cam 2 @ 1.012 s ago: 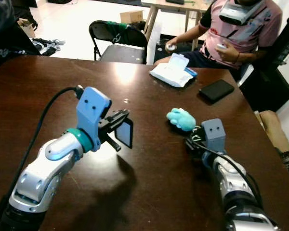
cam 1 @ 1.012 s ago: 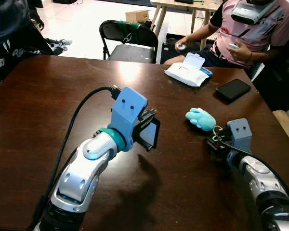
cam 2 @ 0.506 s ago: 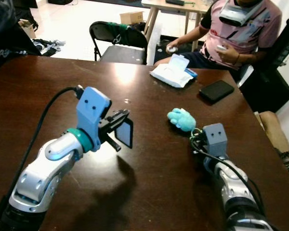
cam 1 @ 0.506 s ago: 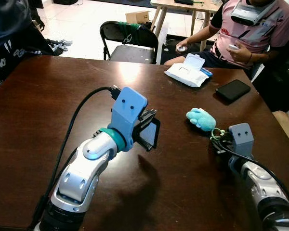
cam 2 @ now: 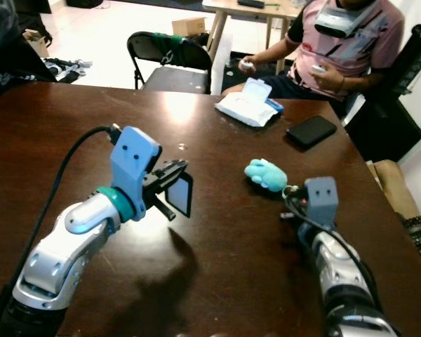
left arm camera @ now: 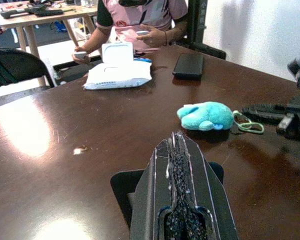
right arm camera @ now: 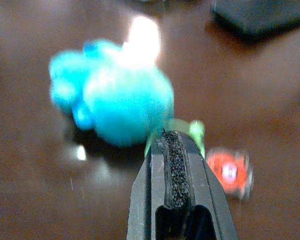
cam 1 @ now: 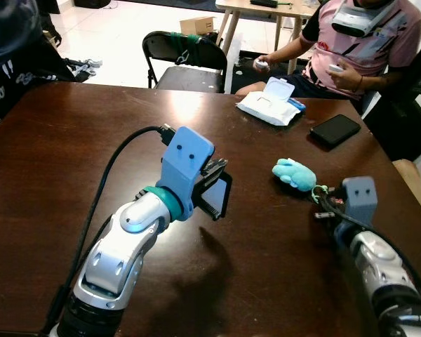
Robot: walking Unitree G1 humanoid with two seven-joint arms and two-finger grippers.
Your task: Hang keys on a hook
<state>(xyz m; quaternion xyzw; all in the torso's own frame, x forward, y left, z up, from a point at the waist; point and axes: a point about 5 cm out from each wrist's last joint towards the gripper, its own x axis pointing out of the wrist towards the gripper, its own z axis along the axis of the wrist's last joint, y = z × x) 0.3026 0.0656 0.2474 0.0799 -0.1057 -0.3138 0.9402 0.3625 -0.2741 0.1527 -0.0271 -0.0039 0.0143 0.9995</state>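
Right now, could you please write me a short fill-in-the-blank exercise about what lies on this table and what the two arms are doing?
1. The fluffy turquoise plush keychain lies on the dark brown wooden ____.
2. The right gripper has its fingers next to the keychain's light ____ loop.
3. The left gripper holds a flat ____ plate with a hook above the table.
4. The black smartphone lies beside the white pack of ____.

Missing words: table; green; black; wipes
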